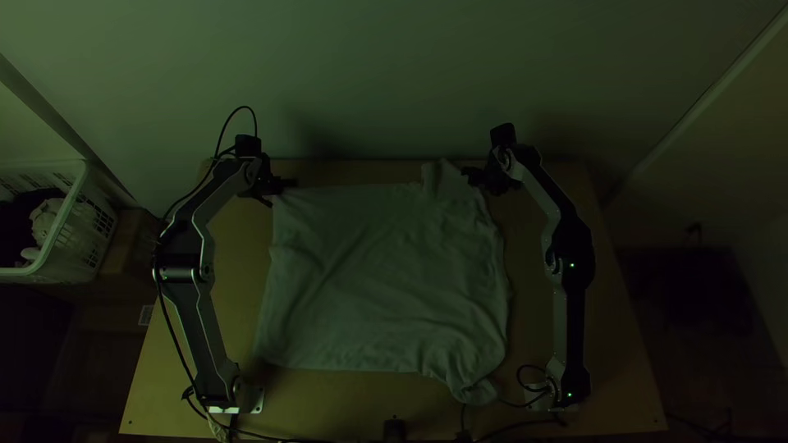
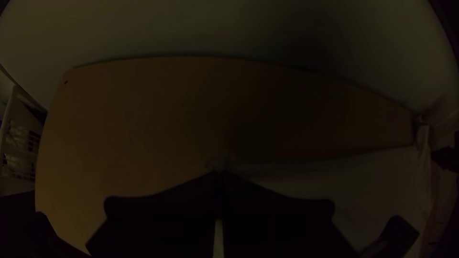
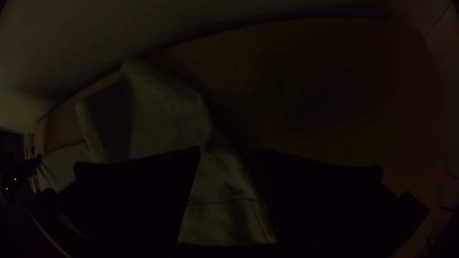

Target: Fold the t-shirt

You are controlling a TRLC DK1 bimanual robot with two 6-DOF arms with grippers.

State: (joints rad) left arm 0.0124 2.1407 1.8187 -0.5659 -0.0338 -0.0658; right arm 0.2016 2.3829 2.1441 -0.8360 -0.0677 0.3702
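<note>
The pale t-shirt (image 1: 386, 271) lies spread over the middle of the table, a sleeve pointing up at its far right and another bunched at its near right. At its far left corner is my left gripper (image 1: 283, 190); in the left wrist view the left gripper (image 2: 220, 177) is shut on that corner of the t-shirt (image 2: 373, 177). My right gripper (image 1: 476, 179) is beside the far right sleeve. In the right wrist view the right gripper (image 3: 230, 150) stands open, with the t-shirt (image 3: 220, 177) between and below its fingers.
A white laundry basket (image 1: 80, 193) with things in it stands beyond the table's left side. The wall rises behind the far edge of the wooden table (image 1: 226, 303). Cables (image 1: 513, 425) run along the near edge.
</note>
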